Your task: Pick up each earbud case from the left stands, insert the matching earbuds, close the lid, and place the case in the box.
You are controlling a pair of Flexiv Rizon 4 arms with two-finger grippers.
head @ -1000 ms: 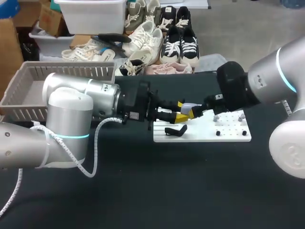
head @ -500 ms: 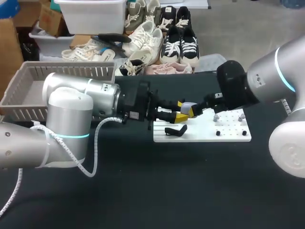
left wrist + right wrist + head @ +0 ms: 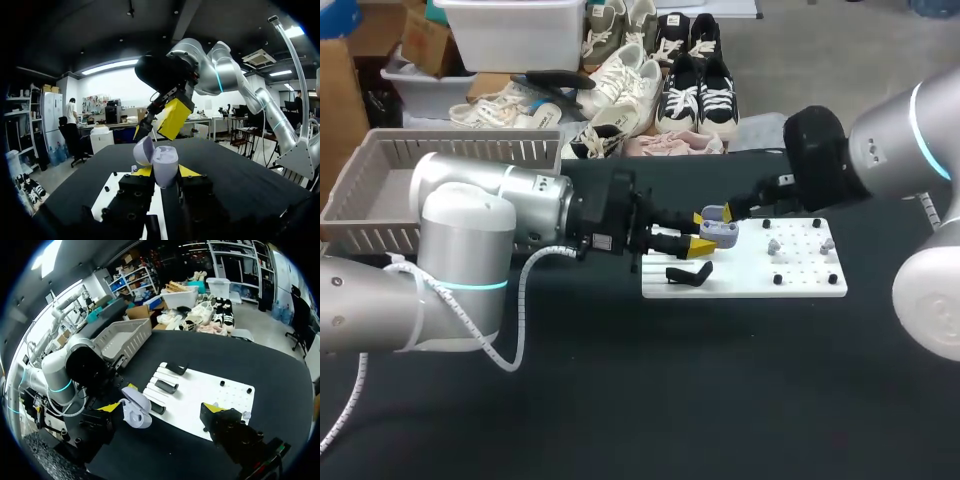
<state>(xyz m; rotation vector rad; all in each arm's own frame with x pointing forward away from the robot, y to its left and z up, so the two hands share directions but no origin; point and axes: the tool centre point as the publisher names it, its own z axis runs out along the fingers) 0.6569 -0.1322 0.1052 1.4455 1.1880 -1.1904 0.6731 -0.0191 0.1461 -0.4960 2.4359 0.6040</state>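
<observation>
The right gripper (image 3: 735, 211) is still close to the earbud case (image 3: 721, 228); whether it is open, I cannot tell. The left gripper (image 3: 702, 233) clamps the case, lid open, over the white board's (image 3: 805, 285) left edge. A grey basket (image 3: 380, 190) stands at the table's left rear.

Our left gripper (image 3: 701, 240) clamps the open earbud case (image 3: 719, 228) above the left end of the white board (image 3: 750, 285). Our right gripper (image 3: 731, 212) hangs just beyond the case, leaving only a narrow gap. A black stand (image 3: 688, 273) under the case blocks a low approach. The board's right half holds only low pegs (image 3: 777, 279) and earbuds (image 3: 773, 245), so there is room above. Our left arm (image 3: 520, 210) lies across the way to the basket (image 3: 470, 150). The table (image 3: 670, 400) this side of the board offers wide passage.
</observation>
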